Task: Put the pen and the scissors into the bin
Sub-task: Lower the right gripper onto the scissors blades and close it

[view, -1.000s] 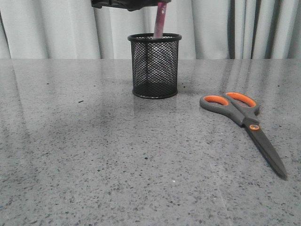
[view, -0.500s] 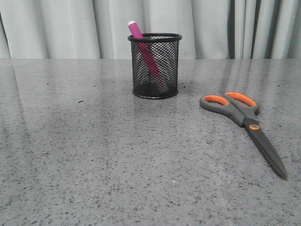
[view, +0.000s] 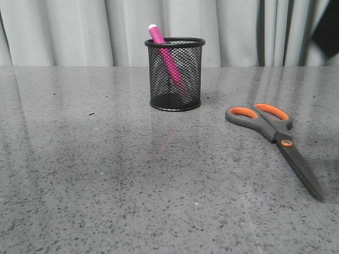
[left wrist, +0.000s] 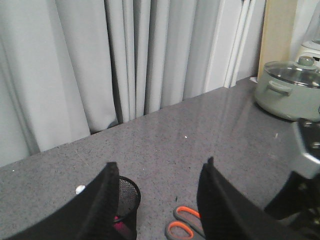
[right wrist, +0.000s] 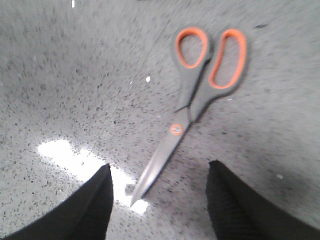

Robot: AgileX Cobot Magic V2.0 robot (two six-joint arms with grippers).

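Right gripper [right wrist: 157, 200]: jaws spread wide, nothing between them, hanging above the scissors [right wrist: 192, 100] with no contact. Left gripper [left wrist: 157, 200]: also wide apart and empty, up above the table, clear of everything.

View differences: the front view shows neither gripper, only a dark blurred shape in the upper right corner [view: 328, 29]. The left wrist view alone shows a pale green lidded pot [left wrist: 287, 90] at the far right, on the table edge by the curtain [left wrist: 125, 60], plus part of the right arm [left wrist: 300, 185] at lower right. The right wrist view alone shows a bright glare patch [right wrist: 75, 157] on the speckled grey table [right wrist: 60, 75], next to the blade tip.

Scissors [view: 275, 140]: flat on the table, blades closed, right of centre in the front view. Long axis diagonal, handles toward the cup, tip toward the lower right.

Pink pen [view: 168, 58]: inside the black mesh pen cup [view: 175, 74], upper centre of the front view. Tilted, whitish cap poking over the rim at upper left, lower end toward the cup's right wall. Cup upright, well apart from the scissors.
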